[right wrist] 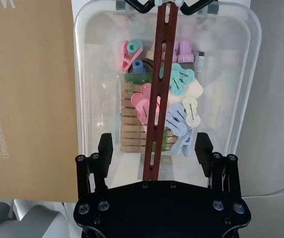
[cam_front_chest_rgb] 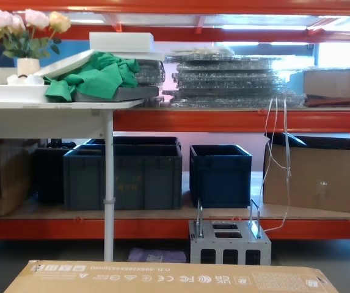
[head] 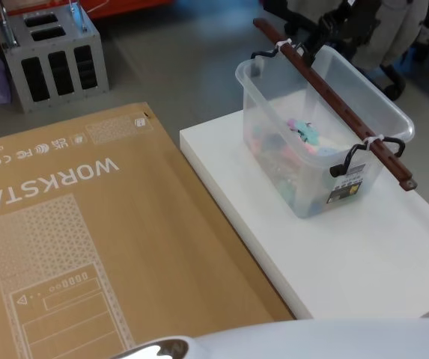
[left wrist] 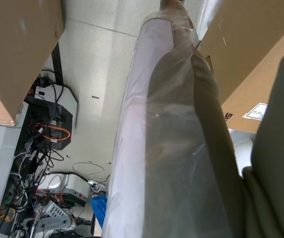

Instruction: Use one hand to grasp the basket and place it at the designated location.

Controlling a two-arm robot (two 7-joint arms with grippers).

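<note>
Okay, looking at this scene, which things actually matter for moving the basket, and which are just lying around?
Part of the job:
- basket, on the white platform
- its bar handle
- right gripper, open, one finger on each side of the handle

Just lying about:
- cardboard box
- grey metal rack
- dark blue crates
- green cloth
- flowers

Large translucent white plastic basket (head: 315, 142) with rolled rim, upright on the white platform (head: 371, 258), near its far right corner. Long dark reddish-brown slotted bar handle (head: 334, 101) laid lengthwise over the open top, tied at both ends with white zip ties (head: 373, 139) to black hooks. Inside, pastel clips (right wrist: 179, 111) and apparently wooden clothespins (right wrist: 132, 121), loosely heaped.
</note>
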